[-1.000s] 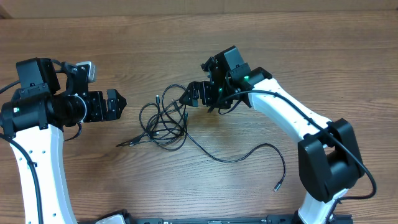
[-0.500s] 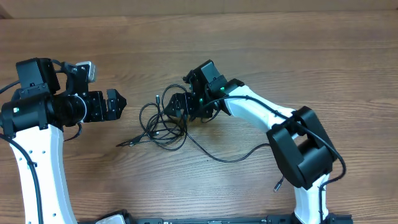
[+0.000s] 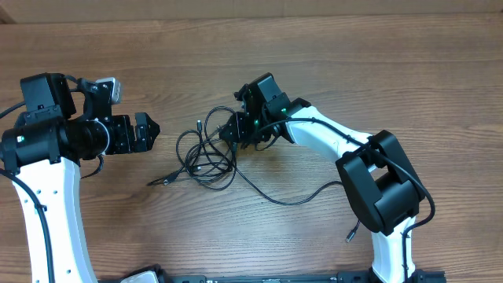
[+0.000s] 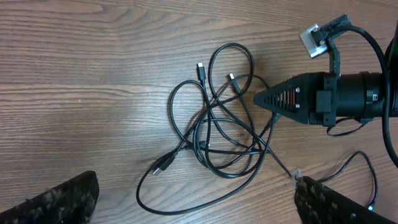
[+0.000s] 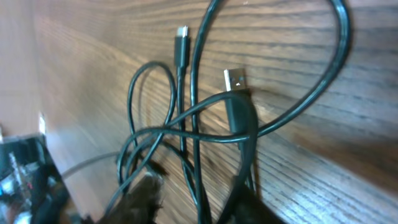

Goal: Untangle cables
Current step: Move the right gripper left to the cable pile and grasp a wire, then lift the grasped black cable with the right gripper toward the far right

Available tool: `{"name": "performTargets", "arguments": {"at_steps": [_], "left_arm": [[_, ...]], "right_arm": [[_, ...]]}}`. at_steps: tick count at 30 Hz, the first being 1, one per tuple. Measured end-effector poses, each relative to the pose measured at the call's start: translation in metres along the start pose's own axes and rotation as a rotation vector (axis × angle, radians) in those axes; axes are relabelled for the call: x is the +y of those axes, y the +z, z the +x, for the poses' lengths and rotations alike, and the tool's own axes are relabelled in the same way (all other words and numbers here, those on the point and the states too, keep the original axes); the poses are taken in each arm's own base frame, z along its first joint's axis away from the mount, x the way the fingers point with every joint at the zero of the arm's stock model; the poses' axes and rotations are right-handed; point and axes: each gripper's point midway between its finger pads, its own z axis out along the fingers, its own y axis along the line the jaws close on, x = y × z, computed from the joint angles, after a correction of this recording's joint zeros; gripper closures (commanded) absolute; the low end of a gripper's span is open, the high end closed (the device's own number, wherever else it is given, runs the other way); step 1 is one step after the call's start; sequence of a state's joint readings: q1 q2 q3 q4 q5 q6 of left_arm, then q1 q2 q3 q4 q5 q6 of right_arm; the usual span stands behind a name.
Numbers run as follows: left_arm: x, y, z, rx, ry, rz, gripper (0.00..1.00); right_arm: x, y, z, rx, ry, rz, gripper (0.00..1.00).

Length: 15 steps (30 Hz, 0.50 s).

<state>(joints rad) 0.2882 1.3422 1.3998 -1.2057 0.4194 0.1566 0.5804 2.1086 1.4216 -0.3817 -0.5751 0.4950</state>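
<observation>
The right hand [image 3: 227, 131] sits at the tangle's right edge, fingers [image 5: 146, 196] drawn in around a strand or two; whether they've truly bitten I can't tell. Best take one strand and draw it off slowly, low over the table [image 3: 330, 47]. The left hand [image 3: 149, 128] hangs spread wide, well apart. The cables [image 3: 206, 155] are thin black cords looped mid-table, small plugs poking out, one tail trailing right.
</observation>
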Motion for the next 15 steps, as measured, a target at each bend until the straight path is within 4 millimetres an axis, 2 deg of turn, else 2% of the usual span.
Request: {"name": "performTargets", "arguments": {"at_steps": [11, 15], "left_arm": [[0.0, 0.0, 0.0, 0.001, 0.0, 0.0, 0.0], [0.0, 0.0, 0.0, 0.0, 0.0, 0.0, 0.0]], "right_arm": [[0.002, -0.004, -0.002, 0.009, 0.002, -0.026, 0.96], [0.007, -0.016, -0.012, 0.014, 0.004, -0.03, 0.96]]}}
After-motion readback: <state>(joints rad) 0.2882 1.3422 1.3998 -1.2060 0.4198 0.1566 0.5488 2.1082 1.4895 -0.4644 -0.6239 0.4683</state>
